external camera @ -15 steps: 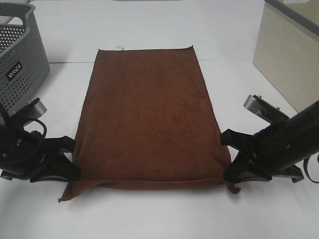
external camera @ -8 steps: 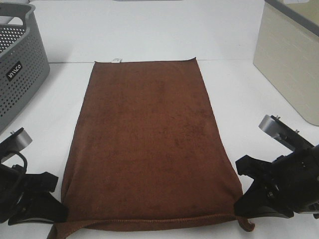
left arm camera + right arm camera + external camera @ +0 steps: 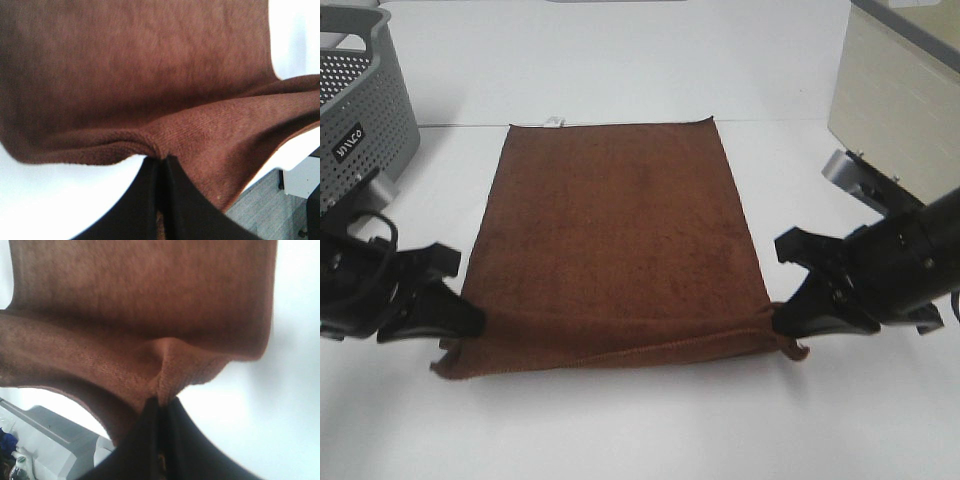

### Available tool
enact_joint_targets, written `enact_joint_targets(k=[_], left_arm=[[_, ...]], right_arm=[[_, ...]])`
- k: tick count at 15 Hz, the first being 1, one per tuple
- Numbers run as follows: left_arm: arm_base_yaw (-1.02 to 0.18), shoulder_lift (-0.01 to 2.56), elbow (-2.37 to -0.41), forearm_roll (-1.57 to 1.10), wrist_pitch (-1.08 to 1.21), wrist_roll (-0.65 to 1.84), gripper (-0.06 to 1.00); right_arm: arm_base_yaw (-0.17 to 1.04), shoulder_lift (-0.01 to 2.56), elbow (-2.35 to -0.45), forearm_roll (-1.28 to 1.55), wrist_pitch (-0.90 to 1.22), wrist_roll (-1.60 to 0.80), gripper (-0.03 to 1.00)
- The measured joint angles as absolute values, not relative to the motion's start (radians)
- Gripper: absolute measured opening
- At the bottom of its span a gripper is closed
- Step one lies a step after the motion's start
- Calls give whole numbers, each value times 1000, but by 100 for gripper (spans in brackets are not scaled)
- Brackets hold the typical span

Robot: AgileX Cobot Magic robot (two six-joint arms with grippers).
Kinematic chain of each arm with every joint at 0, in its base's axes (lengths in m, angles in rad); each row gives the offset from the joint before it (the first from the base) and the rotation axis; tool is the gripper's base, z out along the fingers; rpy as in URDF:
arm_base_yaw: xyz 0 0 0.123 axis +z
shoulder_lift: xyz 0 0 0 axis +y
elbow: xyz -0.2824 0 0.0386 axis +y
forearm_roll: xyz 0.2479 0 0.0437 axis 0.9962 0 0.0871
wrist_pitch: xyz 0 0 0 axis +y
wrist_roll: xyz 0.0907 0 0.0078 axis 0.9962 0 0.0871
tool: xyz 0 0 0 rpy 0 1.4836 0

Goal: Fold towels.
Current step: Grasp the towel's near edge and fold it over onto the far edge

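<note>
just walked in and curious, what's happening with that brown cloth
A two-armed robot is folding a dark brown towel on the white table. The left gripper is shut on its near left corner and the right gripper on its near right corner, holding the near edge bunched up. The far edge, with the white tag, lies flat.

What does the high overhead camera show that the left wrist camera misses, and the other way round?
Only the high view: the whole towel with its white tag, the gray basket, and the right hand. Only the left wrist view: up close, the left hand shut tight on the towel's edge. Both: the brown towel held by the left hand.
</note>
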State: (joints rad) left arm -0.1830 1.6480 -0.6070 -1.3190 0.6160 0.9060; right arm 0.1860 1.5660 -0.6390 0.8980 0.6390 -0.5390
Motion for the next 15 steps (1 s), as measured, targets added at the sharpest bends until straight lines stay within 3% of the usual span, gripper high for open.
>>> enact_joint_targets(k=[6, 15], left_arm=[[-183, 1855, -1011, -1285, 599, 841, 1], [-183, 2141, -1483, -1267, 372, 822, 1]], right_arm=[[186, 1854, -1147, 768, 698, -428, 0], [182, 2209, -1794, 568, 697, -301, 0]])
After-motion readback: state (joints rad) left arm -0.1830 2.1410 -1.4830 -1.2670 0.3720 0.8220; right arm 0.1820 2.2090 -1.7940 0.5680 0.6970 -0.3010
